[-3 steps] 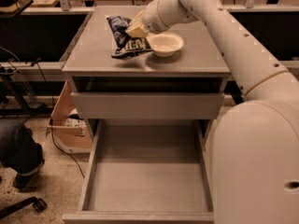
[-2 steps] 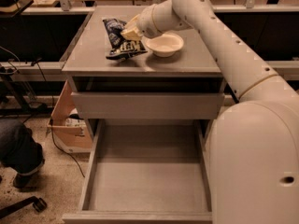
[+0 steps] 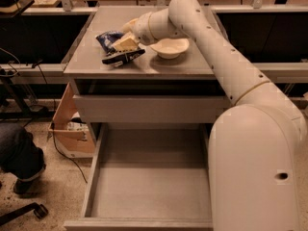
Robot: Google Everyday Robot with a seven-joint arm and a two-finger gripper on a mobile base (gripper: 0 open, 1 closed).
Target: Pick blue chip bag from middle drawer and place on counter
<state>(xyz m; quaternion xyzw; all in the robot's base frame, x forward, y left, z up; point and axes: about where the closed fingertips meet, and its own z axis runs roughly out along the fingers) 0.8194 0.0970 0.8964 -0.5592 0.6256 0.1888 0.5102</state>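
Bag lies on the counter, in its left half, nearer the left edge than the right and nearer the front edge than the back edge, its dark lower end pointing toward the front edge. Gripper sits right on top of the bag, covering its middle, at the end of the white arm that reaches in over the right edge of the counter. Whether the claw is clamped on the bag or loose I cannot tell. Just right of the gripper, near the middle of the counter, stands a white bowl, apart from the bag. Below the front edge the drawer is pulled fully out, its grey floor bare. A cardboard box sits on the floor beyond the counter's left edge
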